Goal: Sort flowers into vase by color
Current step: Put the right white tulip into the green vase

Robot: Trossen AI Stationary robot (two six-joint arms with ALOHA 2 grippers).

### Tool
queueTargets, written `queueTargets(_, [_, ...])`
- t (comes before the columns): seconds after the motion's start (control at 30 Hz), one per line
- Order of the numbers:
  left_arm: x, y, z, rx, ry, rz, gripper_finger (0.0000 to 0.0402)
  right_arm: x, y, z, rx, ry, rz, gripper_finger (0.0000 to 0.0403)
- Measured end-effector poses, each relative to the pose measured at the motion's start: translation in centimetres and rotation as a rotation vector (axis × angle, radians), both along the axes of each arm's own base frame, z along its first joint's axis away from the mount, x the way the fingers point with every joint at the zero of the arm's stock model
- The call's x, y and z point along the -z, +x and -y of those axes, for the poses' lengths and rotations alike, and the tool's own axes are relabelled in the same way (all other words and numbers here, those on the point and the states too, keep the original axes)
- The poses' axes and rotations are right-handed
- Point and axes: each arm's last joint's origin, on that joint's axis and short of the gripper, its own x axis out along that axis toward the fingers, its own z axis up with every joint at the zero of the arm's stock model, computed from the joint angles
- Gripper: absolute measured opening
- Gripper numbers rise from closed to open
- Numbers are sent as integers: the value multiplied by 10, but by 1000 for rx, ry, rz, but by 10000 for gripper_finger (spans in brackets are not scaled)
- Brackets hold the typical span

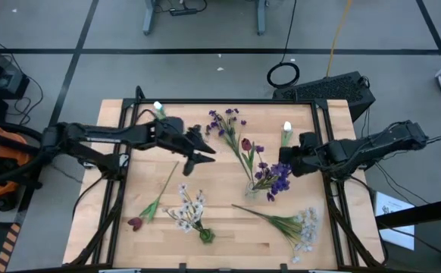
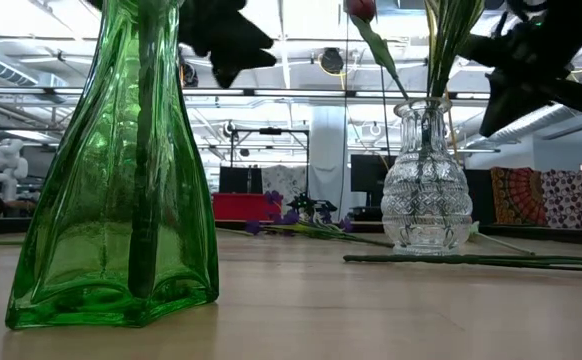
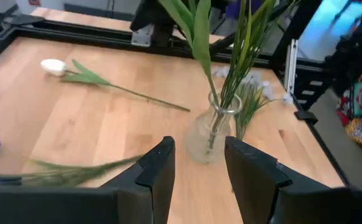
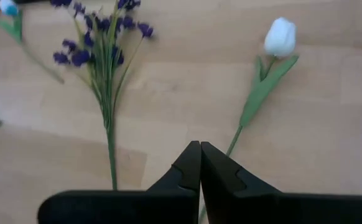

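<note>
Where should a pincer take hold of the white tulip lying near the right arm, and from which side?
Grip the white tulip on the bare stem below its leaf, coming straight down from above. It lies flat on the table, so only the top is free; the stem is thin, and the bloom and leaf look easy to crush. The right pincer, shut, is nearest.

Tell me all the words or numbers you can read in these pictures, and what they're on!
There are none to read. The green vase, the clear vase and the wooden table carry no writing or labels. The paper sheet on the floor beside the table has marks too small to read. The hangings in the room behind show patterns, not words.
</note>
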Motion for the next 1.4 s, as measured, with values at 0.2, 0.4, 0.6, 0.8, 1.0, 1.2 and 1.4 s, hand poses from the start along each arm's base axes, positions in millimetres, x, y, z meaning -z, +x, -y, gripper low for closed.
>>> queueTargets(0.2, [14, -34, 2, -104, -39, 14, 145, -9, -2, 26, 16, 11, 28, 0])
queueTargets(0.4, [16, -52, 3, -152, -61, 30, 145, -13, -1, 55, 62, 48, 47, 0])
queueTargets(0.6, [15, -57, 3, -170, -60, 45, 145, 0, 4, 78, 101, 154, -38, 0])
queueTargets(0.8, [15, -57, 3, -179, -83, 41, 145, 20, 14, 91, 109, 232, -180, 0])
queueTargets(1.0, [15, -57, 3, -190, -111, 38, 145, 42, 25, 96, 126, 275, -312, 1])
queueTargets(1.2, [15, -57, 4, -192, -130, 35, 145, 67, 38, 99, 120, 352, -414, 23])
queueTargets(1.4, [15, -57, 8, -175, -131, 29, 145, 85, 47, 101, 112, 405, -472, 52])
